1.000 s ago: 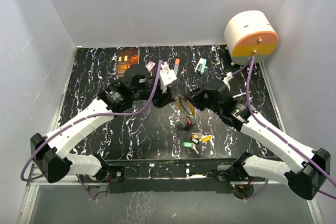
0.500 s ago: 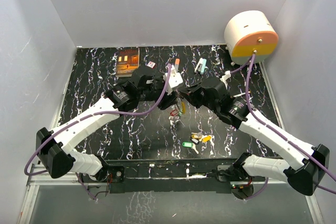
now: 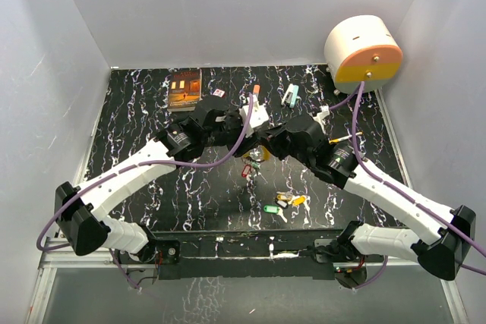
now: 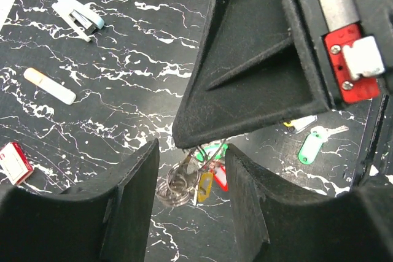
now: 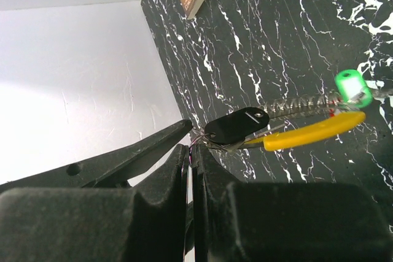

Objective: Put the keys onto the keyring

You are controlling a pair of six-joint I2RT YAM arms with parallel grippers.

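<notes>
2 hands meet at centre frame: my right hand (image 5: pixel 191 148) pinches the keyring (image 4: pixel 174 185) with fingers closed, keys (image 4: pixel 206 179) dangling below. My left hand (image 4: pixel 191 154) stands open beside them. Loose keys (image 3: pixel 285 202) lie lower centre on the desk (image 3: pixel 137 111). Nudging the dangling keys could twist the keyring from my pinch.

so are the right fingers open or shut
Shut: in the right wrist view the right fingers meet with almost no gap, pinching the keyring wire at their tips.
</notes>
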